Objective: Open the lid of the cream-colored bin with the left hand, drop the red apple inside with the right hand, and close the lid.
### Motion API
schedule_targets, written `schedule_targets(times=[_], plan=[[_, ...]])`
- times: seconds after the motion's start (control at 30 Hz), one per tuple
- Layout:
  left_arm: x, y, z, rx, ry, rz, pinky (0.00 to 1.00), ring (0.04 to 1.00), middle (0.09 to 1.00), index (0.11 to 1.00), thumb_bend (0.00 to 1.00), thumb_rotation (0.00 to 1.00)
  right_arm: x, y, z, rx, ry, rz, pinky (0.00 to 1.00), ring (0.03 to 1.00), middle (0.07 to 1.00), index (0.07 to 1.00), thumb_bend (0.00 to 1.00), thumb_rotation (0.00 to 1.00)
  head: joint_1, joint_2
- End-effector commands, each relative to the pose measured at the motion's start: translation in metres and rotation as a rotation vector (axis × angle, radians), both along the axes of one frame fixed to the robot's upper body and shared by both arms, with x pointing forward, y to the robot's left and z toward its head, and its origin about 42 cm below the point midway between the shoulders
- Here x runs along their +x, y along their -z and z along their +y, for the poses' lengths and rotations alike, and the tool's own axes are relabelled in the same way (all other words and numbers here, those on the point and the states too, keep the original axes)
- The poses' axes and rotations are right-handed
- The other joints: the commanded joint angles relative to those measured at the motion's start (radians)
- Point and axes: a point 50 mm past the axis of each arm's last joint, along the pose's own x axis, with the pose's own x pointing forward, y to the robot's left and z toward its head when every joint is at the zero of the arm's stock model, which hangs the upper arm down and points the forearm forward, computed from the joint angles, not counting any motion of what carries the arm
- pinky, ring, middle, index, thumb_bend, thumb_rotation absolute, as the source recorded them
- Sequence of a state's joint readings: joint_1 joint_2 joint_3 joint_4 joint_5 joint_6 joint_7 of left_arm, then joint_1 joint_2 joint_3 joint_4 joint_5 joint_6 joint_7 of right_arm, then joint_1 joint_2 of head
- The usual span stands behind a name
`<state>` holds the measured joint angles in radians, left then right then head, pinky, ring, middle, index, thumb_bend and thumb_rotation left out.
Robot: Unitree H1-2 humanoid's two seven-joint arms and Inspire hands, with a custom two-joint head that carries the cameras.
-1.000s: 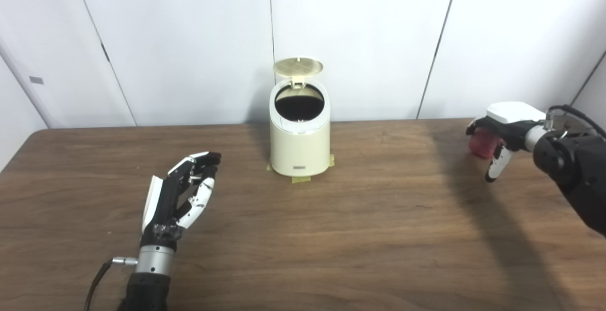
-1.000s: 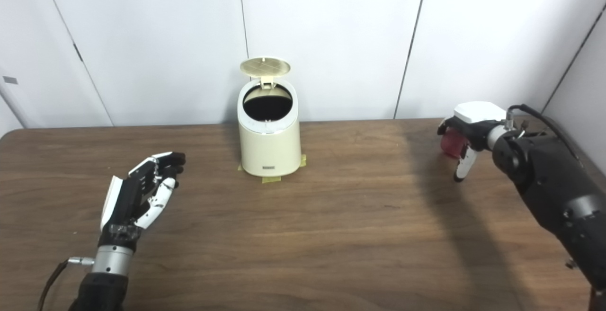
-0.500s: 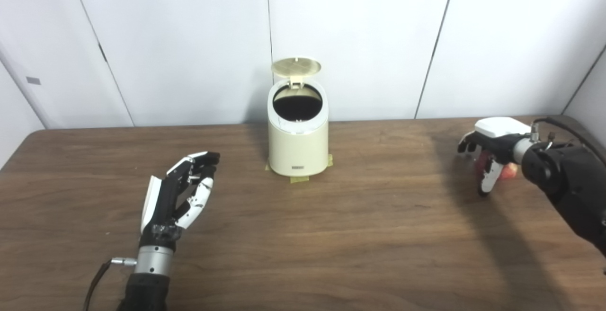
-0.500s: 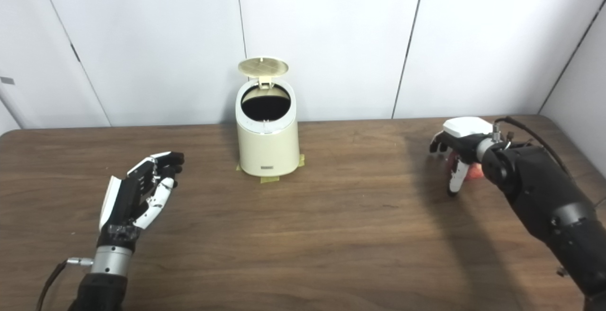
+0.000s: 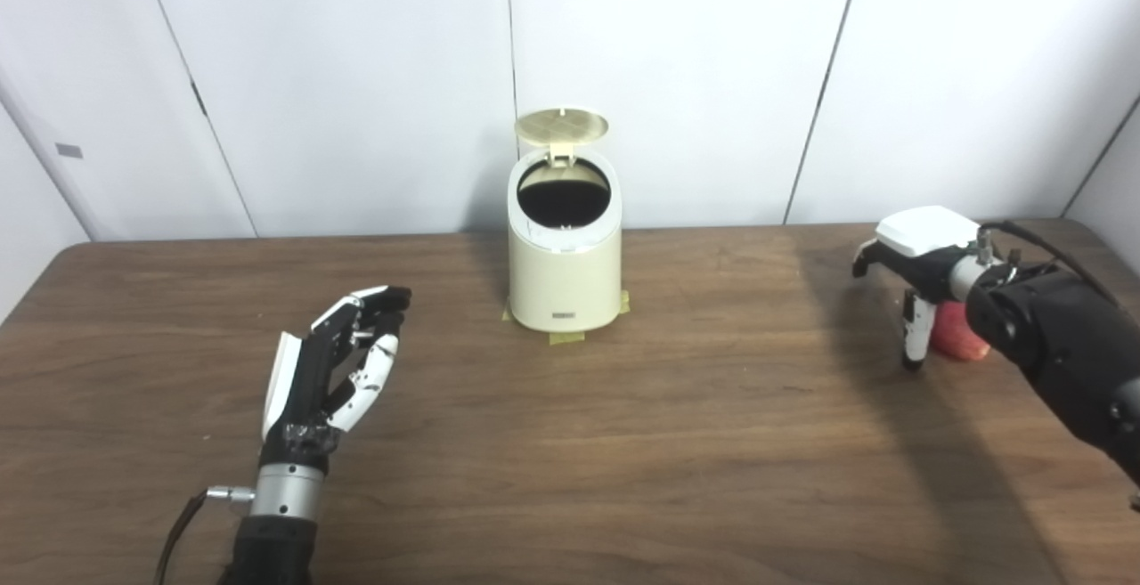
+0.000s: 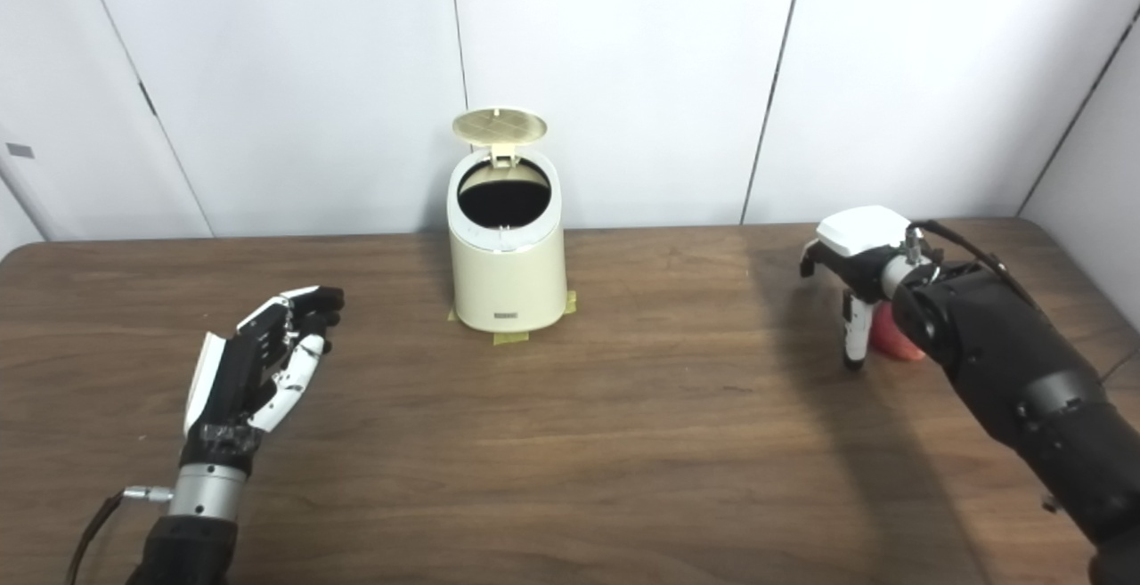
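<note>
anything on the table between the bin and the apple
Nothing: bare tabletop lies between the bin and the apple, shown in both eye views.

**2 head cameras, side by side**

Both look forward and down from above the table's near edge toward the bin at the far wall. It sits mid-distance, slightly left of centre; both views share nearly everything.

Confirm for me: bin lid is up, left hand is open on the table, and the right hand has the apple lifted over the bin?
Not quite. The red apple sits on the table at far right, under the right hand, nowhere near the cream-colored bin; the left eye view shows this. The lid is up, but the left hand is shut.
</note>
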<state>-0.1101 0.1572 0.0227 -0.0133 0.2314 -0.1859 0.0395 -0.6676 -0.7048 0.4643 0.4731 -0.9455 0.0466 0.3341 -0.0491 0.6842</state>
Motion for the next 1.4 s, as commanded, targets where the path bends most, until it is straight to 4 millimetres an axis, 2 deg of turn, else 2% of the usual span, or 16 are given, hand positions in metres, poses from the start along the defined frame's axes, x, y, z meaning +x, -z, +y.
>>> schedule_targets(times=[0.0,0.43,0.63,0.77,0.83,0.97,1.07,1.2,1.37], plan=[[0.005,-0.021,-0.001,-0.001,0.02,-0.105,0.6,0.714,0.735,0.715,0.27,0.57,0.001,-0.002,-0.008,-0.016,0.017,0.016,0.62,0.775,0.815,0.744,0.89,0.11,0.0,0.0],[0.005,-0.022,-0.002,-0.002,0.018,-0.1,0.59,0.714,0.737,0.715,0.27,0.56,-0.01,-0.019,-0.008,-0.055,-0.035,0.099,0.62,0.767,0.812,0.738,0.93,0.14,-0.008,0.003],[0.007,-0.022,-0.001,0.009,0.017,-0.105,0.59,0.713,0.737,0.717,0.26,0.56,-0.021,-0.035,-0.007,0.002,-0.067,0.104,0.62,0.761,0.79,0.725,0.96,0.19,-0.013,0.002],[0.008,-0.021,-0.001,0.001,0.023,-0.1,0.6,0.715,0.738,0.718,0.26,0.55,-0.027,-0.041,-0.009,0.129,-0.037,0.126,0.62,0.745,0.777,0.725,0.95,0.18,-0.016,0.0],[0.008,-0.021,-0.001,0.001,0.021,-0.099,0.59,0.716,0.739,0.719,0.26,0.55,-0.029,-0.042,-0.012,0.182,-0.012,0.141,0.59,0.716,0.771,0.728,0.96,0.14,-0.02,-0.001],[0.008,-0.021,-0.002,0.002,0.022,-0.1,0.59,0.716,0.738,0.718,0.27,0.55,-0.033,-0.043,-0.014,0.22,0.015,0.165,0.59,0.711,0.765,0.735,0.97,0.12,-0.022,0.001],[0.008,-0.021,-0.002,0.003,0.027,-0.1,0.6,0.715,0.739,0.72,0.27,0.56,-0.038,-0.042,-0.015,0.207,0.052,0.186,0.6,0.742,0.795,0.762,0.97,0.12,-0.023,0.0],[0.008,-0.021,-0.001,0.01,0.027,-0.101,0.6,0.716,0.739,0.72,0.27,0.57,-0.042,-0.039,-0.019,0.184,0.068,0.21,0.57,0.734,0.804,0.765,0.99,0.11,-0.026,0.001],[0.008,-0.021,-0.001,0.016,0.023,-0.098,0.59,0.713,0.737,0.718,0.26,0.57,-0.044,-0.036,-0.017,0.112,0.063,0.263,0.62,0.783,0.84,0.783,0.96,0.13,-0.026,0.0]])
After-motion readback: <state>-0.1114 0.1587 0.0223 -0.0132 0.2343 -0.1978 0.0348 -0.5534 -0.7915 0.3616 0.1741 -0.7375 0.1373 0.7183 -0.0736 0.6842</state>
